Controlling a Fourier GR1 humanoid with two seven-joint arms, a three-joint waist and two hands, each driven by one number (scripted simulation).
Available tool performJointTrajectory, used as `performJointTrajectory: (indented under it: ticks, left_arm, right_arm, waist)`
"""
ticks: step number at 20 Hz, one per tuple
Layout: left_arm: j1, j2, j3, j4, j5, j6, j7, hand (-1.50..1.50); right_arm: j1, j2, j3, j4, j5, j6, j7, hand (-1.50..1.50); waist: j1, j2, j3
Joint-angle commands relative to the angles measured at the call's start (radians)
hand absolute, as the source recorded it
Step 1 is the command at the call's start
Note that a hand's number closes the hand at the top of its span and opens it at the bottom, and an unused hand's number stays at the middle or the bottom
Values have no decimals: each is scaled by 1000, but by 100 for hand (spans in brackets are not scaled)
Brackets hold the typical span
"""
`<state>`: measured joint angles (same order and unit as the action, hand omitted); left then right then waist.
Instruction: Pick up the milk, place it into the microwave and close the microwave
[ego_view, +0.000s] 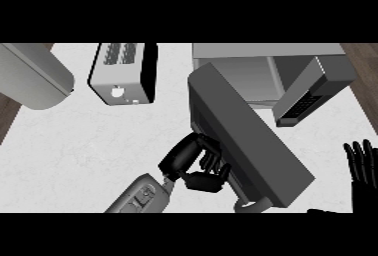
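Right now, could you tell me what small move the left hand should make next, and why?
Probably push the microwave door further toward the microwave. The left hand is against the door's outer face, the door stands partly open, and no milk shows on the counter.

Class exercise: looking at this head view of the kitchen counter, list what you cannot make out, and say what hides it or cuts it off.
- Milk: not seen anywhere; whether it sits inside the microwave cannot be told, since the open door covers part of the inside.
- Right hand: cut off by the right edge.
- Grey rounded object: cut off at the top left.
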<state>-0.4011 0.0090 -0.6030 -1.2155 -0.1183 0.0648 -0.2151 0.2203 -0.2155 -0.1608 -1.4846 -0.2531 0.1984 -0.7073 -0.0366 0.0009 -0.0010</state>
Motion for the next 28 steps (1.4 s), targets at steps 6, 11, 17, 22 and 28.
performJointTrajectory:
  ticks: [6,11,17,22,28]
  left_arm:
    - [-220,-8,-274,239,275,180,95,150]
    - [-306,-8,-314,268,381,224,91,-150]
    - [-356,-8,-289,253,504,284,-2,150]
    - [-413,-8,-260,277,570,308,-59,150]
    - [-504,-8,-241,321,638,339,-53,150]
  right_arm:
    - [-43,-34,28,-158,-56,51,113,-150]
    - [-61,-91,22,-218,-122,129,160,-150]
    - [-92,-103,61,-265,-131,155,198,-150]
    - [-114,-120,82,-311,-148,187,213,-150]
    - [-136,-158,64,-340,-183,203,253,-150]
  waist:
    - [-63,15,-2]
    - [-111,23,-3]
    - [-173,38,-6]
    - [-227,49,-7]
    - [-279,54,-5]
